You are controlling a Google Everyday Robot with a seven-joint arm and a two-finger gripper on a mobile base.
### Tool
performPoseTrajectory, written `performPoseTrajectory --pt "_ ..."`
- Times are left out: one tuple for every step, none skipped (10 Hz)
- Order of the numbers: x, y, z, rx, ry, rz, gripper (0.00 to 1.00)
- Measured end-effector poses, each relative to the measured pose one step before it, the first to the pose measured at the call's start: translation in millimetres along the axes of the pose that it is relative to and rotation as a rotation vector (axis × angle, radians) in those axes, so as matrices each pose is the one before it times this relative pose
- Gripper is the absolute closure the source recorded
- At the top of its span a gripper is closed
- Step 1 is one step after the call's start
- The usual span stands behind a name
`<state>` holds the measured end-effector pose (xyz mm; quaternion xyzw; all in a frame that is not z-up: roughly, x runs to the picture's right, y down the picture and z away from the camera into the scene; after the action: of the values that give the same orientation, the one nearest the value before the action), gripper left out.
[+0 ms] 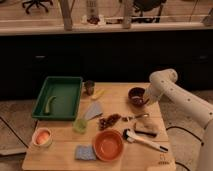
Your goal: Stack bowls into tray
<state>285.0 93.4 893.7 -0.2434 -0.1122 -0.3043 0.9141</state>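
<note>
A dark maroon bowl [134, 95] sits on the right side of the wooden table. My gripper [143, 100] is down at this bowl's right rim, at the end of the white arm that comes in from the right. Near the table's front edge lies the wider orange bowl [108, 145], far from the gripper. The green tray [67, 92] rests at the table's back left corner, with a small green item [50, 105] lying inside it.
A dark metal cup [89, 87] stands just right of the tray and a translucent green cup [79, 125] in front of it. A white-handled brush [145, 141], a tan block [145, 128], a blue sponge [85, 152] and a small pale bowl [41, 136] lie along the front.
</note>
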Motion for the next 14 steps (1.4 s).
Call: performPoseTrajectory --pt "0.33 0.09 0.02 -0.00107 -0.00058 -0.00003 0.92" --pt "-0.39 -0.08 0.32 -0.00007 0.00011 -0.00189 0.97" --pt "-0.34 0.10 -2.78 0.00580 0.00411 -0.00387 0.98" --pt "-0.70 -0.89 -10.77 0.00930 0.00805 -0.00670 0.98" --pt "0.90 -1.03 -11.23 0.00598 0.00737 -0.00416 0.98" --pt "0.05 -2.15 -12.80 0.00714 0.00483 -0.00410 0.98" --pt "-1.94 -1.12 -8.16 0.00613 0.00441 -0.00902 0.98" --pt "-2.45 -0.12 -2.51 0.00499 0.00146 -0.00592 0.98" --pt "-2.07 0.51 -3.84 0.00265 0.00407 -0.00690 0.98" --pt "-1.55 -0.65 -6.99 0.00315 0.00444 -0.00885 0.98" --pt "-1.71 -0.55 -4.89 0.00017 0.00211 -0.00638 0.98" --pt "-2.89 -1.44 -3.83 0.00217 -0.00020 -0.00847 0.98" --pt "-4.05 -0.98 -2.35 0.00232 -0.00193 -0.00813 0.98" --pt "-3.66 0.36 -2.28 0.00315 0.00080 -0.00781 0.98"
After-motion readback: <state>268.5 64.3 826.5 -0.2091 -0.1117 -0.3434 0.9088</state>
